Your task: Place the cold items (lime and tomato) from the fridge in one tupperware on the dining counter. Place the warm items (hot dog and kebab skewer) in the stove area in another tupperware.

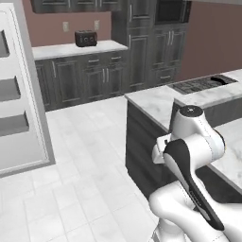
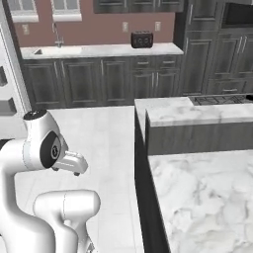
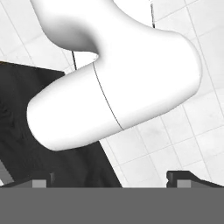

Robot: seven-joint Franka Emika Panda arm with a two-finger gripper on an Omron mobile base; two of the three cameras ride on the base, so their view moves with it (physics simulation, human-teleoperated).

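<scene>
My gripper [image 3: 109, 181] is open, its two dark fingertips [image 3: 179, 177] wide apart with nothing between them, and it points down at the white floor tiles. The arm is folded close over the base. The fridge [image 1: 14, 90] stands open at the far left, showing white walls and grey shelves. The stove [image 1: 201, 84] is set in the island's marble top, also seen as the stove [image 2: 217, 100] at the right. The dining counter [image 2: 207, 192] is bare marble where it shows. Lime, tomato, hot dog, kebab skewer and tupperware are out of view.
A black toaster [image 1: 86, 38] sits on the back counter above dark cabinets. A sink [image 2: 49, 51] lies at the back left. The island's dark side wall [image 1: 142, 146] stands right beside the arm. Open tiled floor [image 1: 85, 142] stretches between fridge and island.
</scene>
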